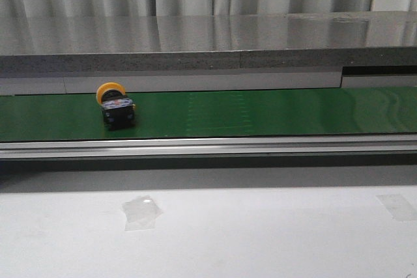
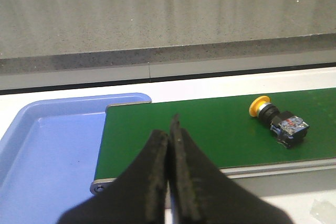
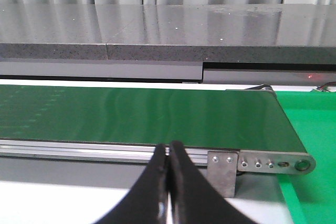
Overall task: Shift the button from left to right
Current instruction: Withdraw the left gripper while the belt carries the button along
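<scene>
Grey curtains, speckled stone ledge behind; green matte conveyor belt running left to right. Button lying on its side at belt's left part, glossy yellow cap rearward, blocky black body frontward. Nearer left gripper, beyond it and to one side. Left gripper, right gripper both closed, empty.

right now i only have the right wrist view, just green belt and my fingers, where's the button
Observer: The button lies on its side on the belt's left part, seen from the front.
Operator: anything at the belt's left end
Observer: A blue tray sits against that end.
Operator: left gripper holding anything
Observer: No, the left gripper is shut and empty, short of the button.
</scene>
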Motion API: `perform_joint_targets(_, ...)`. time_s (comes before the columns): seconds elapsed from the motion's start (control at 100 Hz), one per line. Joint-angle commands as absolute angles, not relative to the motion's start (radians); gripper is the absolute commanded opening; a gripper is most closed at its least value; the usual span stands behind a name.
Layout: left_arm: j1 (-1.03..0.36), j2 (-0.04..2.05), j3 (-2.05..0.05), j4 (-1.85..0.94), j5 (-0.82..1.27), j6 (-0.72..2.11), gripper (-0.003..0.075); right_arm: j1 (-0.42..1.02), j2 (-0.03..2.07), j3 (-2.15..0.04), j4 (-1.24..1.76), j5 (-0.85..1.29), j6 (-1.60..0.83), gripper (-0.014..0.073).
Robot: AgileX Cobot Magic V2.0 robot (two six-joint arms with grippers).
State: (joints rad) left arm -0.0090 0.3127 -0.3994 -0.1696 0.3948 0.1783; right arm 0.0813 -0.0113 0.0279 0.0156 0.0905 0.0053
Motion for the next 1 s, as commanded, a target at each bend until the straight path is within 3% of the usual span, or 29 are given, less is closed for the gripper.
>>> perform_joint_targets(0.0, -0.015, 0.32, -0.427, -0.186, 0.315, 0.178, -0.002, 0.075, -0.03, 0.012, 0.006, 0.006, 0.0, -0.0067)
perform_joint_targets(0.65, -0.015, 0.32, -0.427, -0.186, 0.315, 0.178, -0.002, 0.075, 0.0, -0.094, 0.017, -0.019, 0.0, -0.0067)
perform_joint_targets(0.99, -0.015, 0.32, -0.427, -0.186, 0.315, 0.178, -0.002, 0.075, 0.204, -0.344, 0.017, 0.291, 0.0, -0.0067)
